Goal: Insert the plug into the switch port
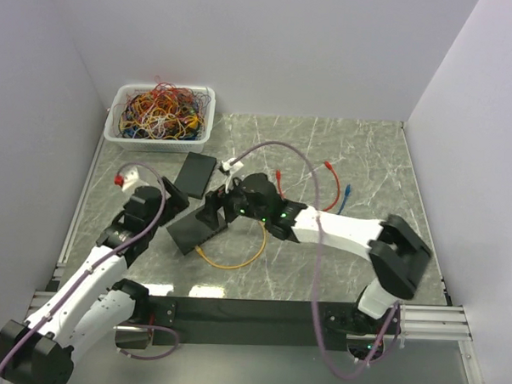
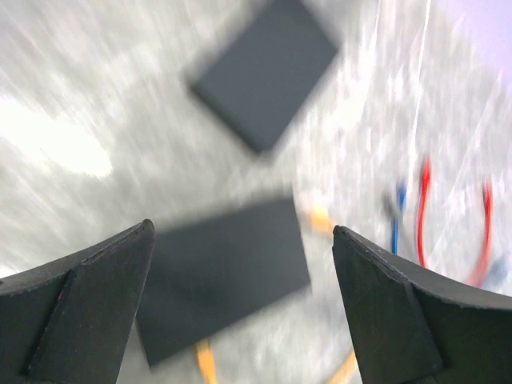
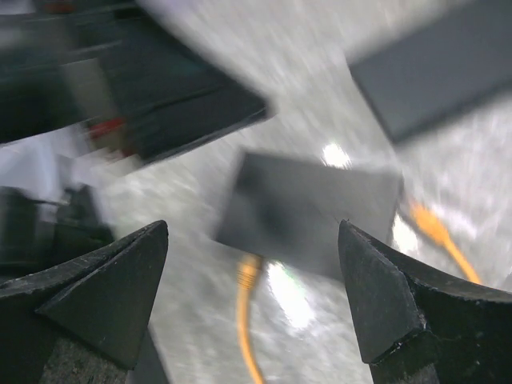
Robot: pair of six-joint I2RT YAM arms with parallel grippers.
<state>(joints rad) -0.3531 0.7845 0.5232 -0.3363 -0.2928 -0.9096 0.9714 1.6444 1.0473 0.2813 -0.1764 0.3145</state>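
The black switch (image 1: 195, 230) lies flat on the marble table, left of centre. An orange cable (image 1: 236, 263) loops in front of it, and the cable's plug (image 3: 250, 274) meets the switch's (image 3: 312, 210) near edge; blur hides whether it sits in a port. My right gripper (image 3: 253, 226) hovers open above that plug and switch, nothing between its fingers. In the top view the right gripper (image 1: 217, 209) is over the switch's far right corner. My left gripper (image 1: 172, 201) is open and empty just left of the switch (image 2: 224, 276), which shows below the left gripper (image 2: 242, 228).
A second black box (image 1: 195, 174) lies behind the switch. A white bin (image 1: 159, 141) full of tangled coloured cables stands at the back left. Red (image 1: 331, 174) and blue (image 1: 344, 196) cables lie right of centre. White walls close in both sides.
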